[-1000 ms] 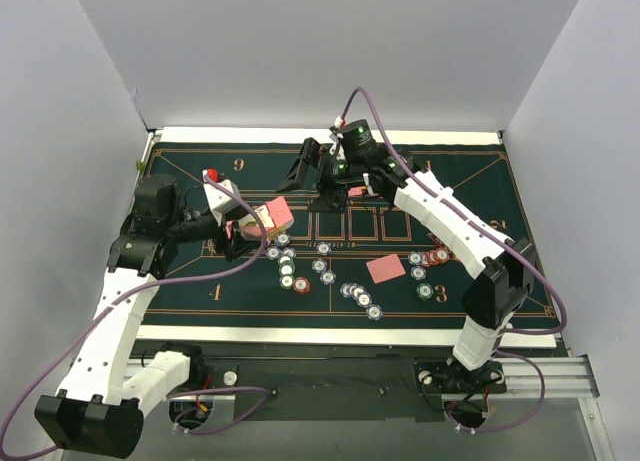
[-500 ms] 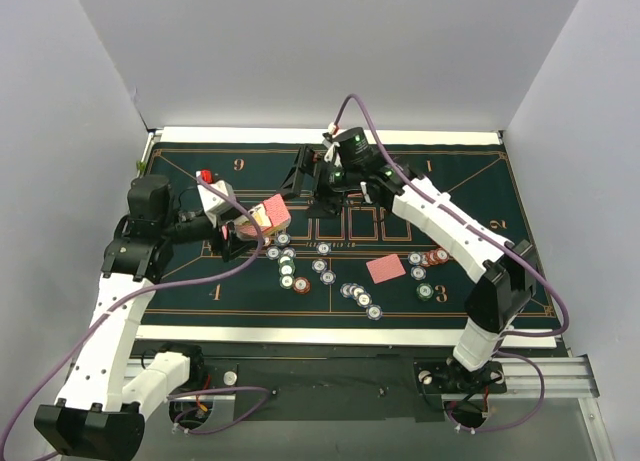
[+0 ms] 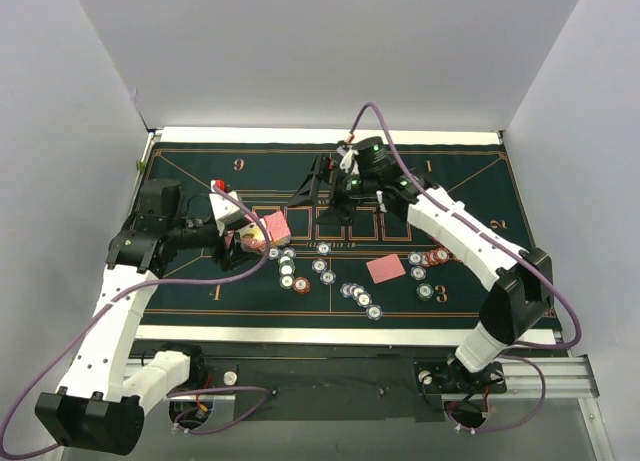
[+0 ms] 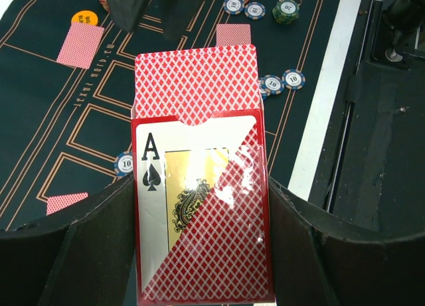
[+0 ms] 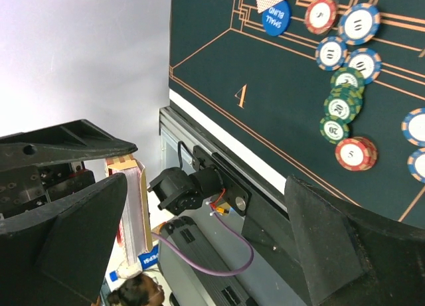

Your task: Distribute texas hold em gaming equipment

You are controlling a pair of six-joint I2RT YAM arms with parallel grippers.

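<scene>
My left gripper (image 4: 202, 253) is shut on a red diamond-patterned card box (image 4: 199, 206) with an ace of spades on it. Red-backed cards (image 4: 196, 80) stick out of its open top. In the top view the box (image 3: 264, 228) is held above the mat's left half. My right gripper (image 3: 322, 187) hovers open and empty just right of it, jaws wide. In the right wrist view (image 5: 206, 206) the box (image 5: 133, 213) shows edge-on by the left finger. Poker chips (image 3: 288, 272) lie scattered mid-mat, more (image 3: 361, 297) to the right, with a loose card (image 3: 385, 268).
The green felt mat (image 3: 190, 281) covers the table. Red chip stacks (image 3: 434, 255) sit at the right. An orange disc (image 4: 85, 18) and loose cards (image 4: 80, 44) lie beyond the box. A blue small-blind disc (image 5: 275, 17) lies near several chips (image 5: 345, 93).
My left gripper has brought the card box slightly down and nearer. My right gripper has shifted right and turned, staying open.
</scene>
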